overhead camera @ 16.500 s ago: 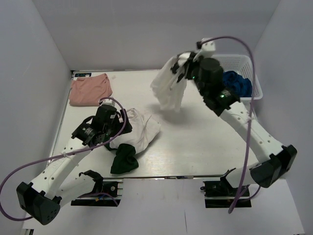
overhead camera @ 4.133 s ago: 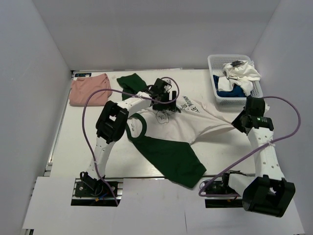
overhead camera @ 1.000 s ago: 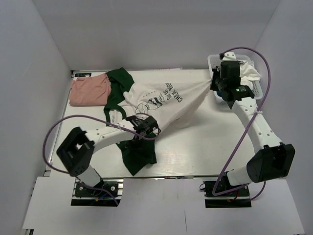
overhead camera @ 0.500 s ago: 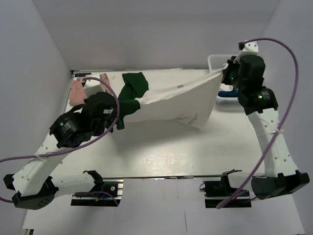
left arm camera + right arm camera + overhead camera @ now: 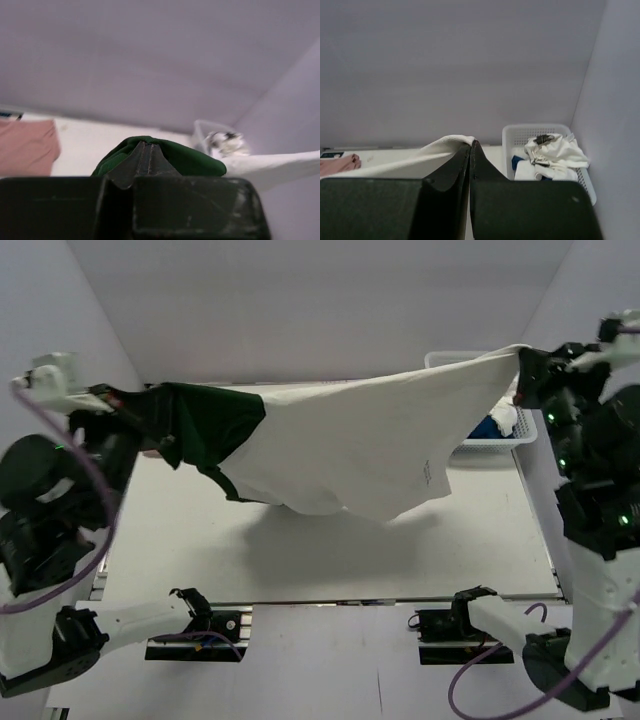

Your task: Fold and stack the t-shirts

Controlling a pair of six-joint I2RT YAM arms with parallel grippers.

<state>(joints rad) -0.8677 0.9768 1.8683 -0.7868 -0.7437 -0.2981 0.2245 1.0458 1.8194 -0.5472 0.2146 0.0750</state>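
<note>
1. First, the left gripper (image 5: 145, 150) is pressed shut, with a fold of dark green sleeve (image 5: 190, 157) pinched between its fingertips; the cloth bulges out just past the tips.
2. The right gripper (image 5: 471, 147) is likewise clamped tight, nipping a white edge of the same tee (image 5: 420, 157), which trails off to its left.
3. From above, the left gripper (image 5: 105, 400) sits high at the far left and the right gripper (image 5: 525, 365) high at the far right, well apart, with the tee (image 5: 350, 440) stretched between them.
4. The tee's long axis runs left to right across the table (image 5: 300, 550). Its green sleeve (image 5: 205, 425) points left and its white corner points right, toward the basket.
5. Its top edge is pulled nearly straight. The white body sags below that line in a broad belly, lowest near the middle, and throws a shadow on the table beneath.
6. A small dark mark shows low on the right of the body, too small to read.
7. The basket (image 5: 520, 132) stands at the far right corner, holding a crumpled white tee (image 5: 555, 147) on top of a blue tee (image 5: 516, 162).
8. A pink tee (image 5: 25, 147) lies flat at the far left of the table.
</note>
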